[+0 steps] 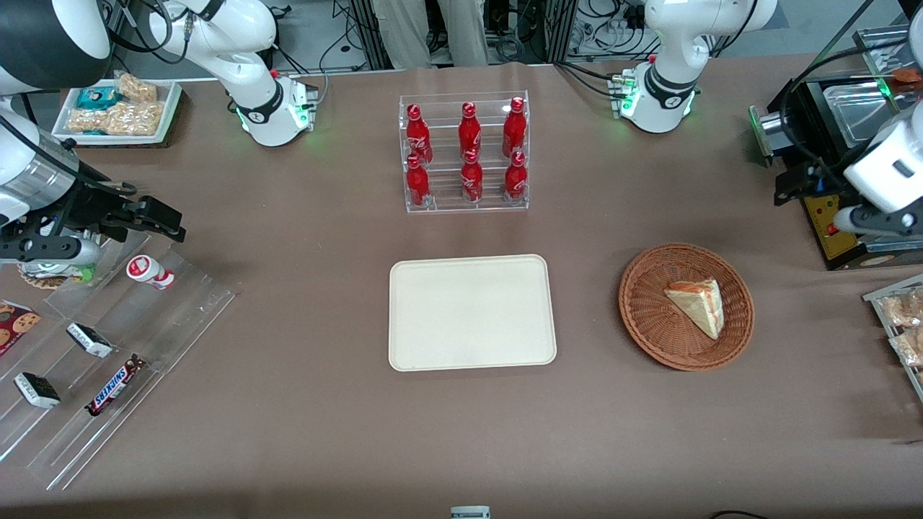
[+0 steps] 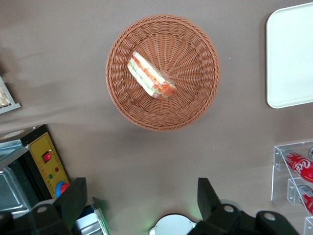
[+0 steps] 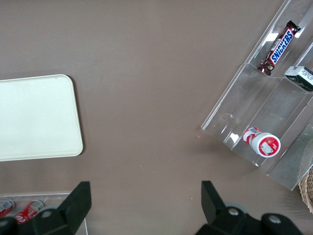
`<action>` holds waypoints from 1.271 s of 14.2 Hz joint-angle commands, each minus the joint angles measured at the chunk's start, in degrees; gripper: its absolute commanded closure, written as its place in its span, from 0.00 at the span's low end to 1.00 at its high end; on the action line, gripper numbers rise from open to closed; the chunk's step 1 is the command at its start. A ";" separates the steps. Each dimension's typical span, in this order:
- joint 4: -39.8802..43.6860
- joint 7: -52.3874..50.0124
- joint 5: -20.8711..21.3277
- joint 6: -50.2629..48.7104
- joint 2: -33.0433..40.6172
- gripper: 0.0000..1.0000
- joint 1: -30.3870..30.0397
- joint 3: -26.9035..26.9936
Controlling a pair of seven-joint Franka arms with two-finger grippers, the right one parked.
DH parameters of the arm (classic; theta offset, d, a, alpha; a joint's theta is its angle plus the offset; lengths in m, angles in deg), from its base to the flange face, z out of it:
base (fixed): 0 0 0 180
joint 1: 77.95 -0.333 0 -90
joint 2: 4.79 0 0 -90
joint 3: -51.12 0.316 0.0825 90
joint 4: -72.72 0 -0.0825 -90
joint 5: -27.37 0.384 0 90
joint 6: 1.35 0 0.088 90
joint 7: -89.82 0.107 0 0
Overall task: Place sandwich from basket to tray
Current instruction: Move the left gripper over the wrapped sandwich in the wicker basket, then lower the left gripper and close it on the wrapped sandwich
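Note:
The sandwich (image 1: pixel 696 306) (image 2: pixel 150 77), a pale bread wedge with red and green filling along its cut edge, lies in the round reddish-brown wicker basket (image 1: pixel 649 303) (image 2: pixel 190 54). Beside the basket, toward the middle of the table, the cream tray (image 1: pixel 472 312) (image 2: pixel 291 54) (image 3: pixel 36 117) has nothing on it. My left gripper (image 1: pixel 793 186) (image 2: pixel 141 198) hangs high above the table, farther from the front camera than the basket and toward the working arm's end. Its fingers (image 2: pixel 73 200) stand wide apart, open, with only bare tablecloth between them.
A clear rack of red cola bottles (image 1: pixel 465 155) (image 2: pixel 298 169) stands farther back than the tray. A black and yellow appliance (image 1: pixel 836 223) (image 2: pixel 46 164) sits under the gripper. A tray of snack packets (image 1: pixel 901 324) lies near the basket. An acrylic rack with candy bars (image 1: pixel 108 346) is at the parked arm's end.

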 commanded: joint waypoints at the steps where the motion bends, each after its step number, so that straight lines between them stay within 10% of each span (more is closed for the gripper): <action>1: -8.22 0.26 0.32 8.31 0.20 0.00 -0.95 -0.29; 10: -36.01 -28.41 1.99 48.47 -0.59 0.00 -0.51 -0.37; 14: -36.20 -54.18 1.90 58.24 -6.73 0.00 1.07 -0.64; 18: -35.85 -58.72 1.20 65.03 -12.44 0.02 0.99 -0.64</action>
